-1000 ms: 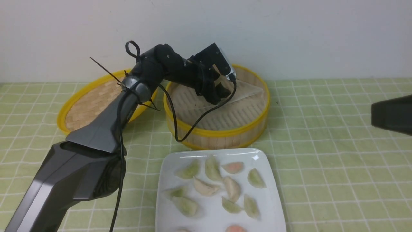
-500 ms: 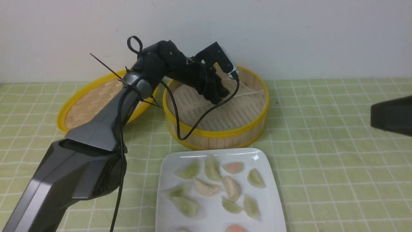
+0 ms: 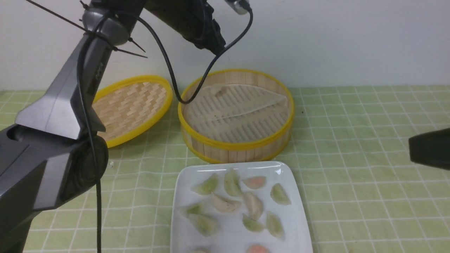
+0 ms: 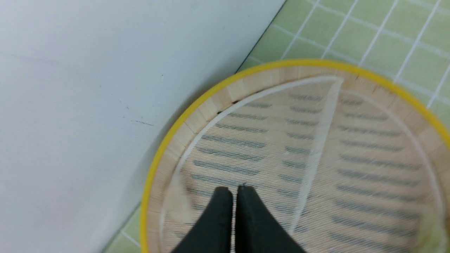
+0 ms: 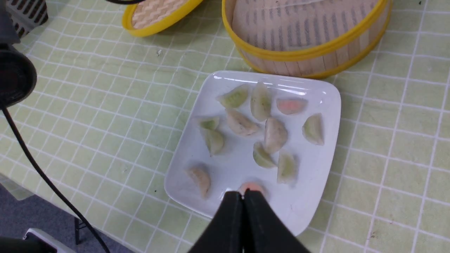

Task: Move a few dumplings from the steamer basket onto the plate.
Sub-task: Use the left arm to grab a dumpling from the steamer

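The steamer basket (image 3: 239, 144) stands at the back centre, its pale liner sheet (image 3: 235, 112) creased across the middle. A whitish dumpling and a green one show in it. Several dumplings (image 3: 253, 205), green, whitish and pink, lie on the white square plate (image 3: 299, 214) in front of it. My left gripper (image 3: 216, 45) hangs high above the basket's far side. In the left wrist view the left gripper (image 4: 234, 189) is shut with nothing between its fingers, over the liner (image 4: 316, 147). My right gripper (image 5: 243, 192) is shut and empty, high over the table to the right of the plate (image 5: 316, 168).
The shallow woven lid (image 3: 130, 109) leans at the back left beside the basket. A wall rises right behind both. A black cable (image 3: 168, 66) dangles from my left arm over the basket's left rim. A dark part of my right arm (image 3: 429, 149) shows at the right edge.
My left arm has lifted out of the basket to high above it, and its jaws have gone from open to shut, holding nothing. The right arm has barely moved.
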`<move>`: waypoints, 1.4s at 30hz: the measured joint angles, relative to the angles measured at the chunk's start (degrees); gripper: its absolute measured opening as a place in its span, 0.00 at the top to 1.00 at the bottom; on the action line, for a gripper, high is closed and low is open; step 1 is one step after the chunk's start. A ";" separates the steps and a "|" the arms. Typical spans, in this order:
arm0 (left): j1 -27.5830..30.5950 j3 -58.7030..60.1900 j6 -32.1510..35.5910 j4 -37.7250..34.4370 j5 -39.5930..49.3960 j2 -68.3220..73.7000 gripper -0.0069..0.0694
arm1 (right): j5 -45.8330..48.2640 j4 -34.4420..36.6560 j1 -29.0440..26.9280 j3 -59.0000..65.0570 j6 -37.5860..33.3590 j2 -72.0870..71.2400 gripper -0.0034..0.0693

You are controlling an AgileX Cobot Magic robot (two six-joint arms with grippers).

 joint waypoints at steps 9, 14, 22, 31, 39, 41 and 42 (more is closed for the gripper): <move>-0.35 0.11 -7.14 6.88 0.16 0.03 0.92 | 2.38 2.97 0.00 0.00 -2.73 0.00 0.97; -0.35 0.11 -6.84 8.58 0.11 5.36 0.86 | 3.00 3.50 0.00 0.00 -3.40 0.00 0.97; -1.27 0.28 -4.90 7.52 -9.76 13.81 0.52 | 3.06 3.72 0.00 0.00 -3.55 0.00 0.97; -1.38 0.01 -4.35 7.83 -19.01 19.03 0.35 | 2.14 3.72 0.00 0.00 -3.55 0.00 0.97; -1.83 -0.33 -3.69 7.93 -16.38 18.64 0.65 | 1.81 3.31 0.00 0.00 -3.55 0.00 0.97; -1.88 -0.91 -3.69 8.71 -11.52 17.35 0.65 | 1.81 3.25 0.00 0.00 -3.55 0.00 0.97; -1.88 -1.51 -3.68 9.33 -8.72 16.67 0.65 | 1.81 3.25 0.00 0.00 -3.55 0.00 0.97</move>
